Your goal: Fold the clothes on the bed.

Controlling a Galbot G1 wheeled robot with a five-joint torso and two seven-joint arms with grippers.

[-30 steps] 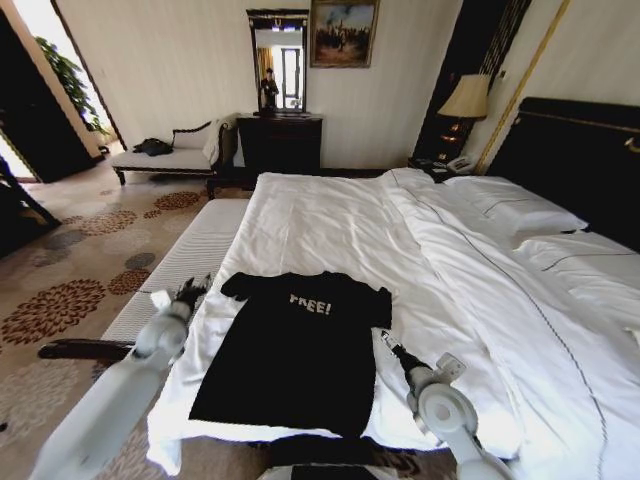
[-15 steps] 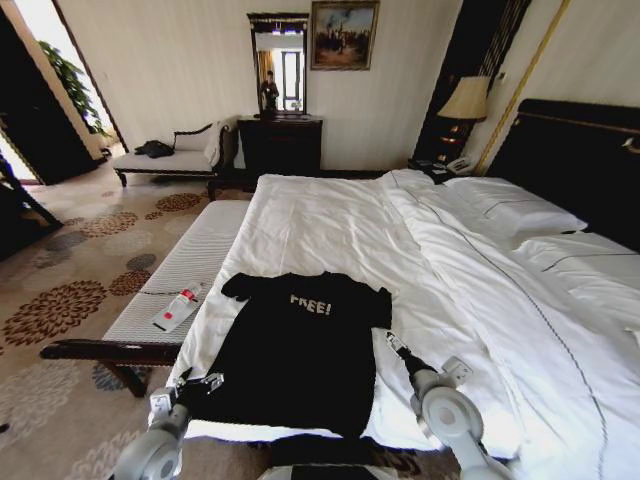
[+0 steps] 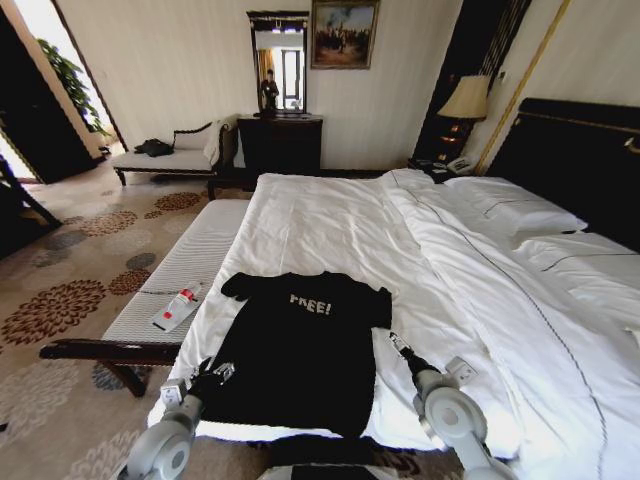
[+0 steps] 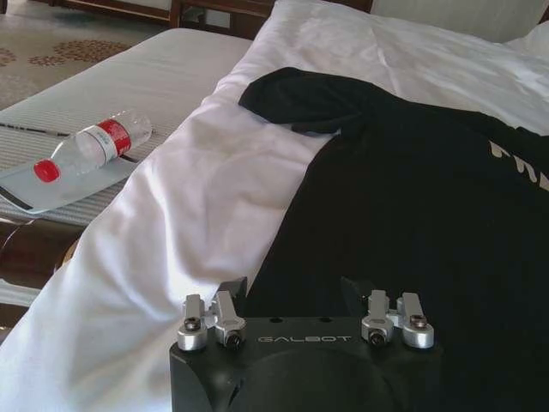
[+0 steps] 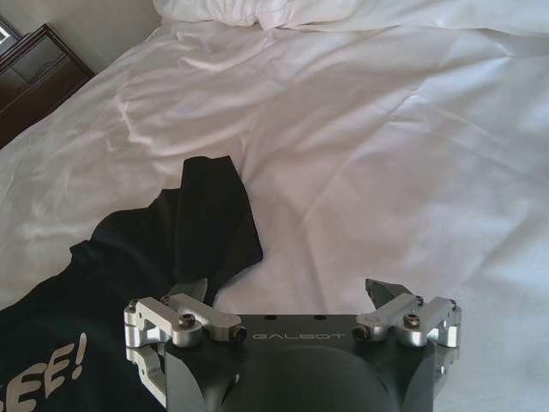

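In the head view, the black T-shirt (image 3: 300, 345) is lying flat on the near end of the bed (image 3: 330, 220), chest lettering up and collar pointing away from the robot, its hem close to the near side edge. The left pincer (image 3: 212, 372) is hovering at the shirt's lower left edge, near the hem corner, while the right pincer (image 3: 397, 343) is sitting just off the right edge beside the sleeve. One on each side suits a symmetric fold, judging by the task. A plastic bottle (image 3: 178, 305) is resting on the striped table (image 3: 190, 260) beside the bed, well apart from the shirt.

In the left wrist view, the left pincer (image 4: 296, 296) is standing wide, its tips straddling the boundary between the dark cloth (image 4: 412, 189) and the white sheet (image 4: 171, 240), apparently lined up to take that side edge. Nothing is between its tips. The bottle (image 4: 94, 146) is lying on its side on a flat card on the table.

In the right wrist view, the right pincer (image 5: 287, 296) is also spread wide and holding nothing, one tip over the shirt's sleeve (image 5: 210, 215) and the other over bare sheet (image 5: 386, 154). It looks poised to close on the sleeve edge.
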